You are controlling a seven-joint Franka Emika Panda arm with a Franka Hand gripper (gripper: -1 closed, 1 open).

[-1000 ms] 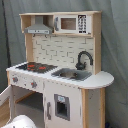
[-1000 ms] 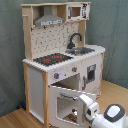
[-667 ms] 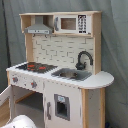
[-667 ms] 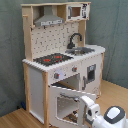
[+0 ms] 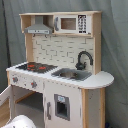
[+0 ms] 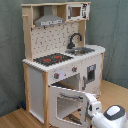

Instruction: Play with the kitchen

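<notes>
The kitchen (image 5: 60, 75) (image 6: 60, 60) is a tall toy unit of pale wood and white panels. On its counter are a red-ringed black hob (image 5: 35, 66) (image 6: 54, 59), a steel sink (image 5: 72, 75) (image 6: 82, 50) and a black faucet (image 5: 84, 60) (image 6: 75, 40). The windowed oven door (image 6: 65, 102) hangs open toward the front. In the second exterior view my gripper (image 6: 89, 102) is right at the door's upper free corner; whether it holds the door is unclear. Only the white arm (image 5: 20, 122) shows in the first exterior view, at the bottom left.
A grey hood (image 5: 39, 30) (image 6: 49, 21) and a toy microwave (image 5: 70, 23) (image 6: 75, 11) sit on the upper shelf. A grey curtain (image 5: 115, 50) hangs behind. The unit stands on a wooden floor (image 6: 117, 92).
In the second exterior view the arm has edged slightly to the right. The oven door stays open at about the same angle.
</notes>
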